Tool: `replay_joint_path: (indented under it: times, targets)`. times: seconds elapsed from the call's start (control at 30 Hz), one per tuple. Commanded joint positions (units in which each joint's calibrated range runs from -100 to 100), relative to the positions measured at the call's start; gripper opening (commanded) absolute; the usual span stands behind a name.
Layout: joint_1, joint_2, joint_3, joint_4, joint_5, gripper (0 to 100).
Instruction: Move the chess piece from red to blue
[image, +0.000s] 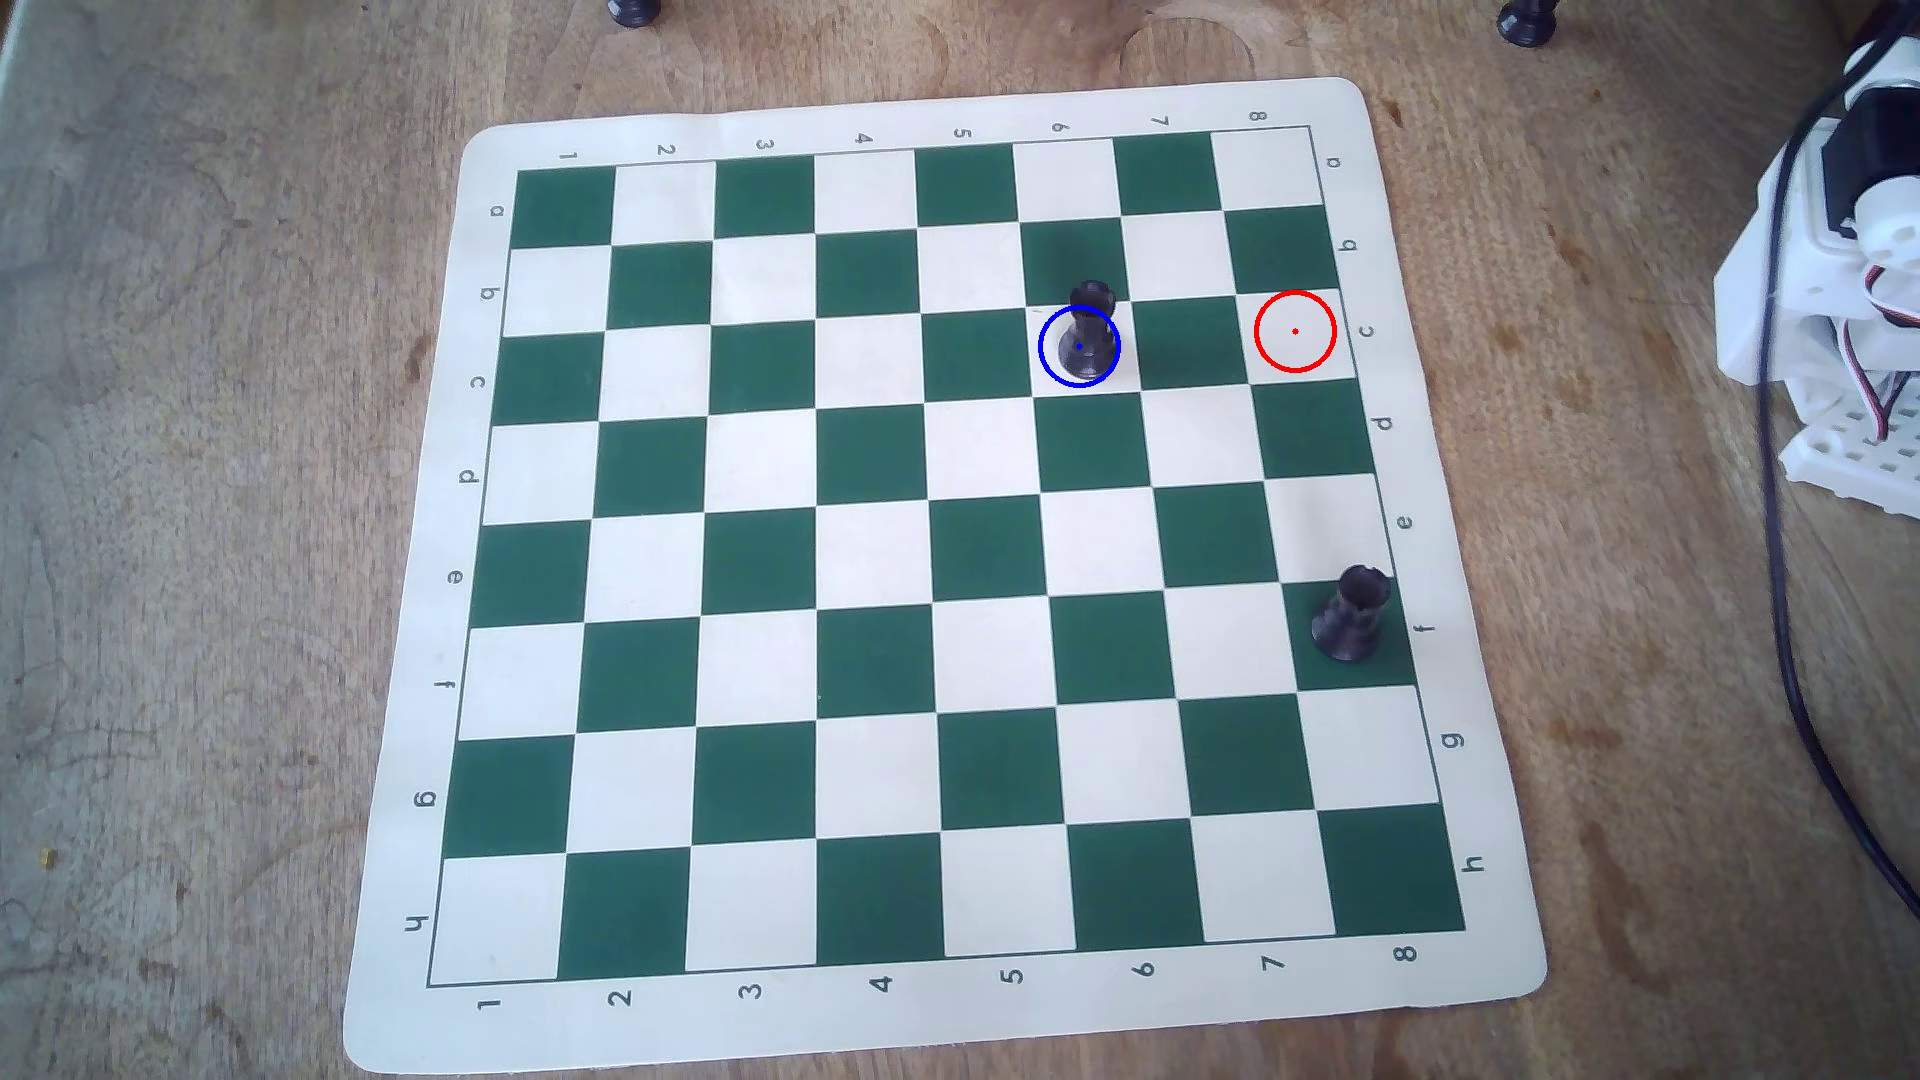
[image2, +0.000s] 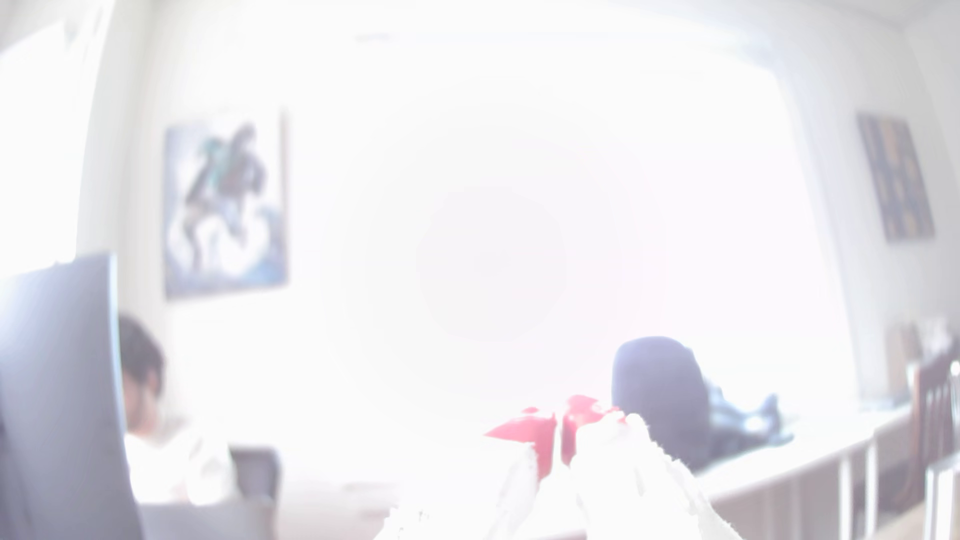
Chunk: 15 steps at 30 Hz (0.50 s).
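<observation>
On the green-and-cream chessboard (image: 665, 582) in the overhead view, the chess piece (image: 1083, 338) stood upright inside blue (image: 1041, 358), while red (image: 1295, 294) lay empty two squares to the right and a black rook (image: 1351, 613) stood near the board's right edge. Light, rigid and smooth plastic, it likely gripped best at the slim stem. Border markings read 1–8 and a–h. The tool (image2: 560, 441), red-tipped in the overexposed wrist view, appeared nearly closed and empty above the bench (image: 208, 519).
</observation>
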Motion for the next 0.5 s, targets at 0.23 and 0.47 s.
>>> replay_joint_path:
  times: [0.23,0.47]
  targets:
    - [-1.5,0.2,9.8,-51.9,2.6,0]
    - [-3.0,0.2,9.8,-69.5,6.7,0]
